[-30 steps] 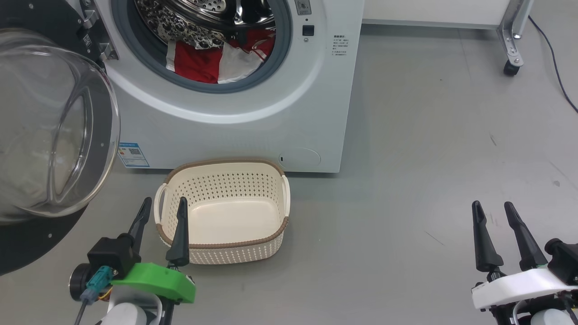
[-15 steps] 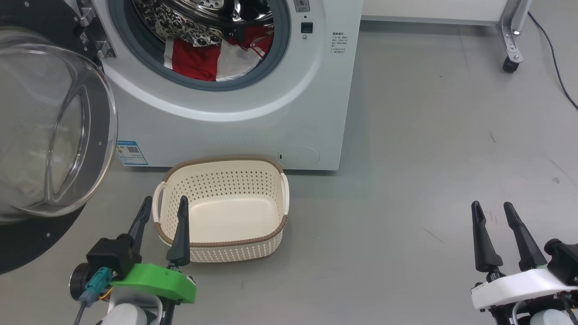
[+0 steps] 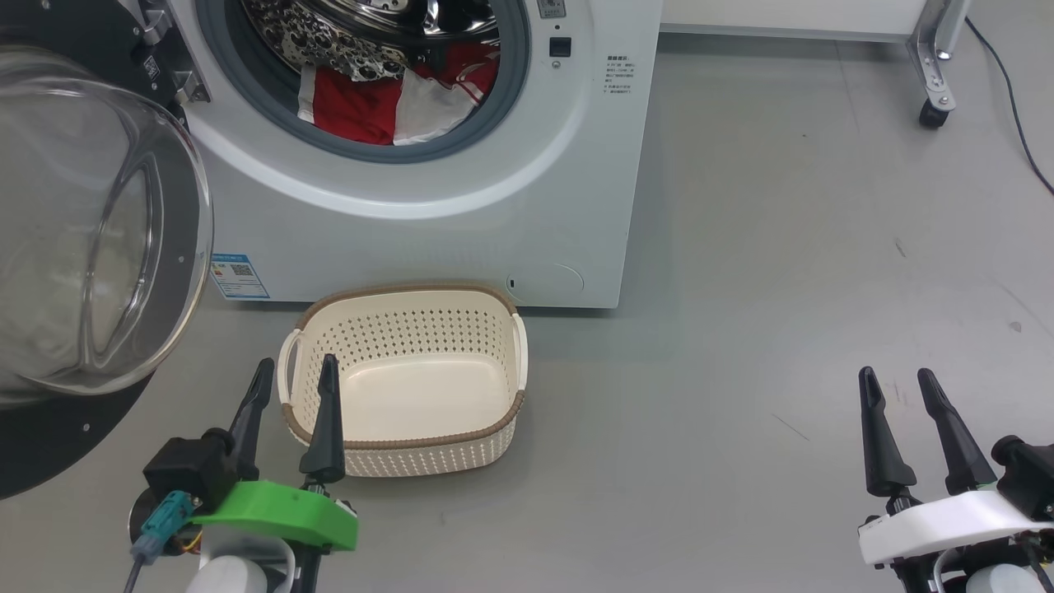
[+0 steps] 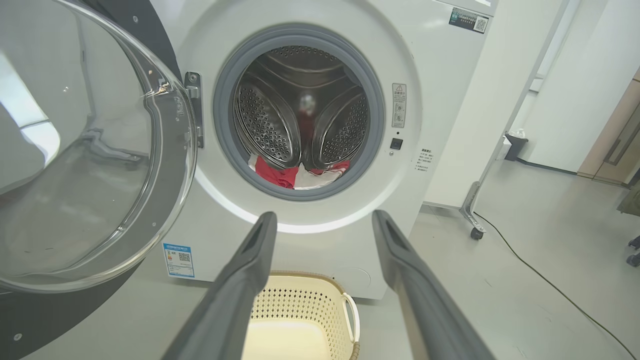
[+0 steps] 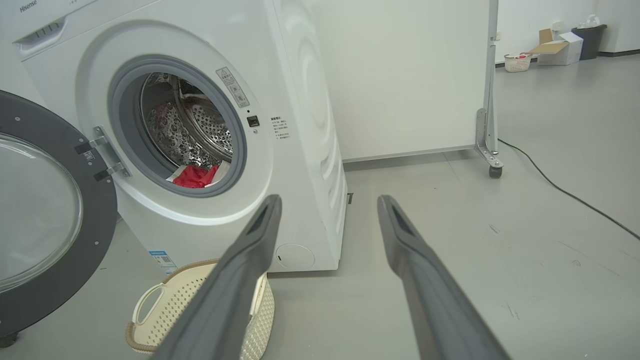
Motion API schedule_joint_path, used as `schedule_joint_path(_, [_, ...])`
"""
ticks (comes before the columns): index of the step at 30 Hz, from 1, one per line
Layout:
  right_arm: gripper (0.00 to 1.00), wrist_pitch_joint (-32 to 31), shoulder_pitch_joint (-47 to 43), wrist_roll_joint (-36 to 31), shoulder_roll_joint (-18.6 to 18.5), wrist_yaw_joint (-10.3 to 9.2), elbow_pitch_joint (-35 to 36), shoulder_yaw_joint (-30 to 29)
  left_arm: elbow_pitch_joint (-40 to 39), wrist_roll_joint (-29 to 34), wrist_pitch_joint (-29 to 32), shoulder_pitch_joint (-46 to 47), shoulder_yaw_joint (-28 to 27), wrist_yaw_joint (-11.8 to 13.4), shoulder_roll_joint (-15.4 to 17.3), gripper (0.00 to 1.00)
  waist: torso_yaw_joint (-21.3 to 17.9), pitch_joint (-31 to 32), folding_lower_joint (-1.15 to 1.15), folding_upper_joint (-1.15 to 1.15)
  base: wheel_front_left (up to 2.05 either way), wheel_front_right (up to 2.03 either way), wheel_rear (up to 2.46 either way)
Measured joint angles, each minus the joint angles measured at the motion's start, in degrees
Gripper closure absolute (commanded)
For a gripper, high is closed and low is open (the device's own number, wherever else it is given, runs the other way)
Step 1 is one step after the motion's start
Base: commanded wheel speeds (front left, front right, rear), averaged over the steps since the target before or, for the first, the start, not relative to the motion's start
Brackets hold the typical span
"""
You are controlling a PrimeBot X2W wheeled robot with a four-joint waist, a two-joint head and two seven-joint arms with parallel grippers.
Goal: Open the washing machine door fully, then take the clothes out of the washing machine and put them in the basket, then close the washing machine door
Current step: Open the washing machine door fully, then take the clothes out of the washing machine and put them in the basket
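The washing machine (image 3: 461, 231) stands on the grey floor (image 3: 741, 288) with its door (image 3: 90, 247) swung wide to the left on its hinges, the bulging glass bowl and black rim turned out towards the robot. The round opening is uncovered, ringed by a grey seal (image 3: 504, 107), and behind it is the perforated steel drum (image 3: 329, 41). The clothes (image 3: 362, 107), red with white panels, lie in a heap at the bottom of the drum, right up against the front lip of the opening.

The basket (image 3: 412, 442) sits upright on the floor just in front of the machine's bottom front edge, below the opening, with nothing in it. On the machine's front there is a blue sticker (image 3: 240, 276) to the left of the basket and a round flap (image 3: 545, 282) just behind the basket's far right corner.

The left tool (image 3: 297, 362) hangs over the near left end of the basket, its two fingers spread wide apart and holding nothing; in its wrist view they point towards the opening. The right tool (image 3: 896, 372) is over bare floor well to the right of the basket, its fingers equally wide apart and empty.

A metal frame leg on a caster (image 3: 933, 115) stands on the floor far right of the machine, with a black cable (image 3: 1013, 99) running beside it.
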State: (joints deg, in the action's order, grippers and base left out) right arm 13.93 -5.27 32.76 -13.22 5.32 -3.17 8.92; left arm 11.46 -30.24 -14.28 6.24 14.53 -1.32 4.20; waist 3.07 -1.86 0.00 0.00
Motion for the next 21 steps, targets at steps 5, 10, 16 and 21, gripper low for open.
schedule_joint_path(5, [0.0,0.0,0.0,0.0,0.0,0.0,0.0,0.0,-0.3,0.0,0.0,-0.1,-0.2,0.0,0.0,0.0,0.0,0.0,0.0,0.0,0.47,-0.47,0.0])
schedule_joint_path(10, [0.0,0.0,0.0,0.0,0.0,0.01,0.0,0.1,-0.5,0.0,0.0,-0.2,-0.2,-0.3,0.0,0.0,0.0,0.0,0.0,0.0,0.68,-0.68,0.0])
schedule_joint_path(16, [0.0,0.0,0.0,0.0,0.0,0.07,-0.1,0.3,-0.8,0.0,0.1,-0.4,-0.2,-0.3,0.0,0.0,0.1,-0.1,0.0,0.0,0.92,-0.92,0.0])
schedule_joint_path(21, [0.0,0.0,0.0,0.0,0.0,0.07,-0.1,0.4,-0.9,0.0,0.1,-0.4,-0.1,-0.3,0.0,0.0,0.2,-0.2,0.0,0.0,1.16,-1.16,0.0])
